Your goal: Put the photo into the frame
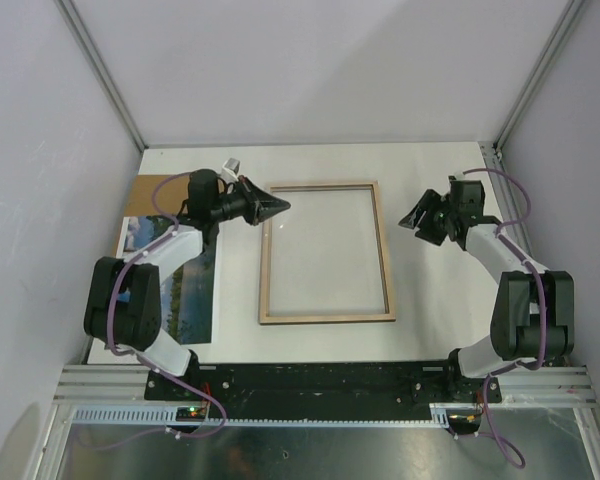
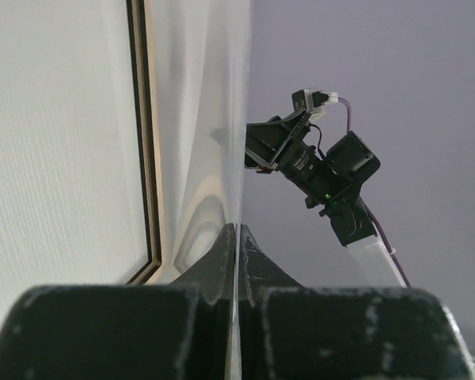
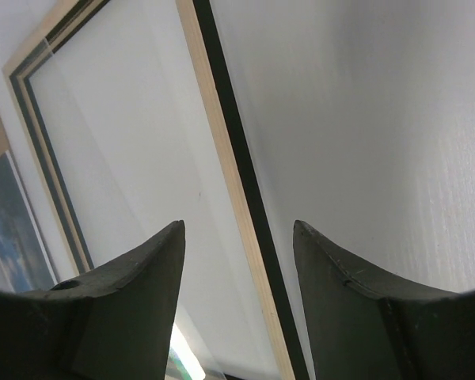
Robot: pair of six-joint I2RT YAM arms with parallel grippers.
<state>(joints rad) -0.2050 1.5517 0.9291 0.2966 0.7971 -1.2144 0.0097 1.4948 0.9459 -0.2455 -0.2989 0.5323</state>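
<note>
The frame lies flat mid-table, pale wood side up; its rail also shows in the left wrist view and the right wrist view. My left gripper is over the frame's far left corner. Its jaws are shut on the edge of the thin clear pane, which tilts up from the frame. The photo lies face up left of the frame, partly under my left arm, and shows in the right wrist view. My right gripper is open and empty beside the frame's right rail.
A brown cardboard backing board lies under the photo's far end at the table's left. Grey walls close in the left, right and back. A metal rail runs along the near edge.
</note>
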